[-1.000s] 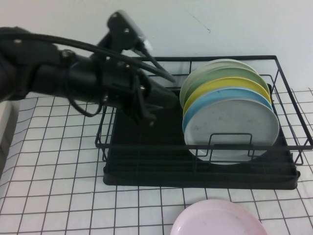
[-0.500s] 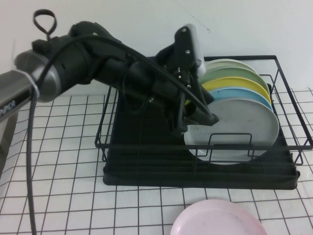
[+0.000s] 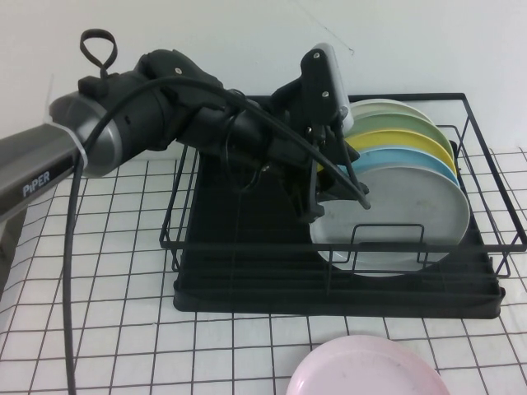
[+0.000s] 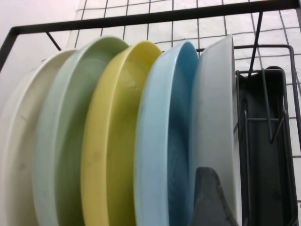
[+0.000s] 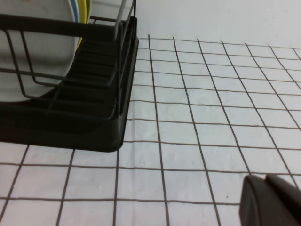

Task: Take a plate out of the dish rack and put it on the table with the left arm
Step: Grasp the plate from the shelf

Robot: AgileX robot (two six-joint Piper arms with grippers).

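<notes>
High view shows the left arm [image 3: 123, 132] reaching across the dish rack [image 3: 247, 271], its left gripper [image 3: 342, 193] at the upper left edge of the plate [image 3: 403, 214]. That pale grey plate stands upright at the front of a row, with the light blue plate [image 3: 387, 158], yellow plate [image 3: 395, 141], green plate [image 3: 383, 125] and cream plate [image 3: 375, 105] behind it. Left wrist view shows one dark fingertip [image 4: 209, 197] against the plate's blue-facing side; the jaws are part open. A pink plate [image 3: 366, 370] lies on the table [image 3: 90, 329] near the rack's front. Right wrist view shows the right gripper [image 5: 270, 200] low over the table beside the rack, jaws shut on nothing.
</notes>
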